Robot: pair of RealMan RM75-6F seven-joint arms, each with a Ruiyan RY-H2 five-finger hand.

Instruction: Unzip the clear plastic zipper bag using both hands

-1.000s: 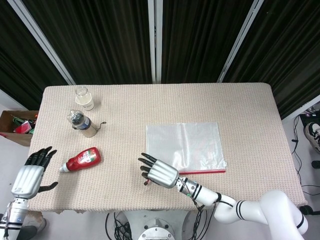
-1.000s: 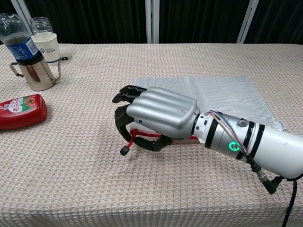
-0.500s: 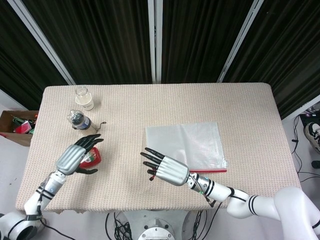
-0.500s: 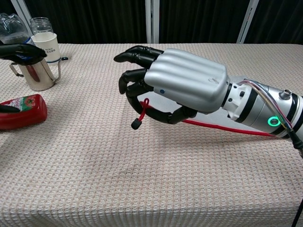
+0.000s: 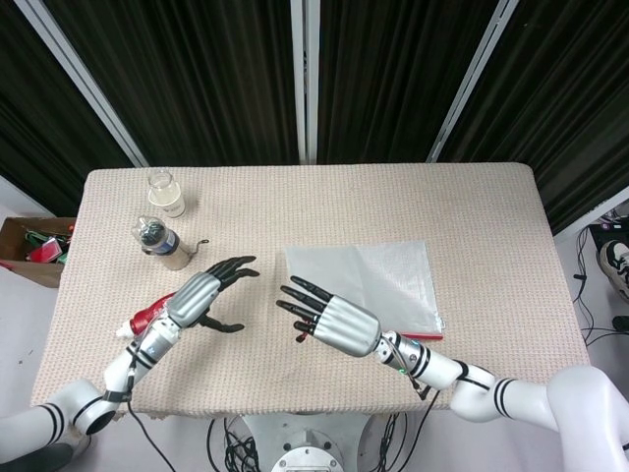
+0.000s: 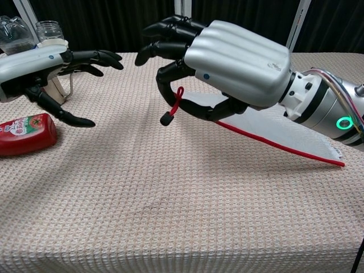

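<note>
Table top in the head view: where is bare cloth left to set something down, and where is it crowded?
Bare cloth runs along the far edge of the table and right of the zipper bag. The left side is crowded: jar, water bottle, ketchup bottle, plus the open left hand; at the centre, the right hand is lifting the bag's corner.

Your right hand (image 6: 227,68) fills the upper centre and right of the frame, raised off the table (image 6: 170,210); it pinches the red zipper pull (image 6: 172,109), which dangles below its dark fingers (image 6: 165,31); the clear bag (image 6: 273,133) hangs tilted from it, red zip strip (image 6: 284,145) running down to the right, far corner near the cloth; your left hand (image 6: 40,68) hovers upper left, fingers spread, holding nothing; red ketchup bottle (image 6: 25,133) lies at left edge below it; metal cup (image 6: 54,91), water bottle (image 6: 14,28) and jar (image 6: 48,31) sit behind that hand.
</note>
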